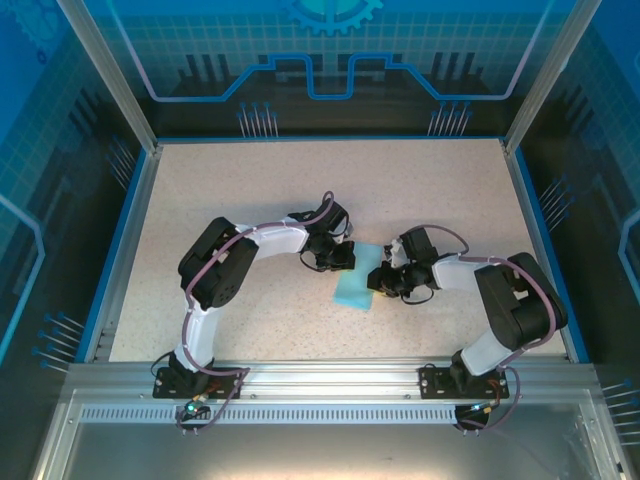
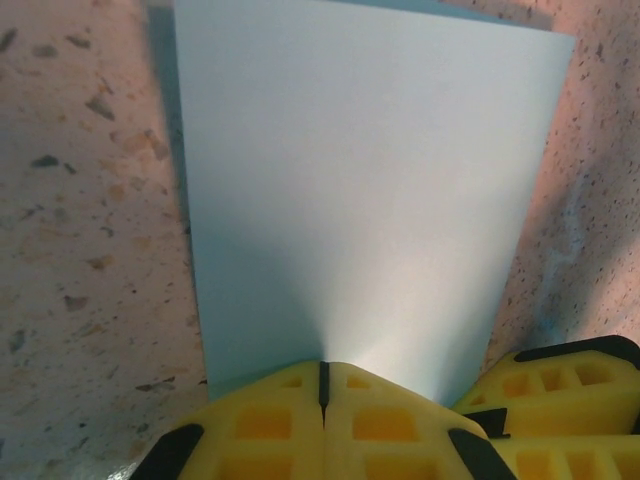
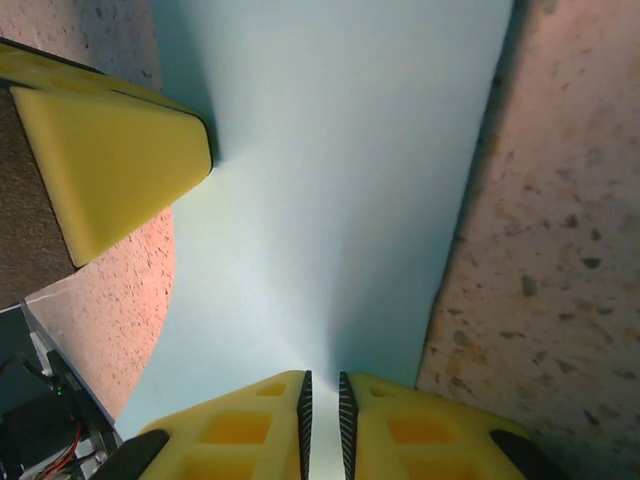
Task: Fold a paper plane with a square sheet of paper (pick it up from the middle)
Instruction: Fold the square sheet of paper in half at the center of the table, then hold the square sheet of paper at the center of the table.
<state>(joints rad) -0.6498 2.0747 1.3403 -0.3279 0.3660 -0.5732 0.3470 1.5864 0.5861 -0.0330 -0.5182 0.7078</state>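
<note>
The square sheet of paper (image 1: 355, 289) is light blue and lies in the middle of the table, between the two grippers. My left gripper (image 1: 340, 258) is at its far left edge. In the left wrist view the left gripper (image 2: 323, 370) is shut, and the sheet (image 2: 370, 180) rises into a ridge at its tips. My right gripper (image 1: 385, 282) is at the sheet's right side. In the right wrist view the right gripper (image 3: 322, 385) has its jaws a narrow slit apart, and the paper (image 3: 340, 180) runs into the slit.
The speckled beige tabletop (image 1: 250, 190) is bounded by blue rails and an aluminium frame. One yellow finger of the left gripper (image 3: 110, 170) presses the sheet opposite the right gripper. The right gripper's finger (image 2: 560, 390) shows beside the left jaws.
</note>
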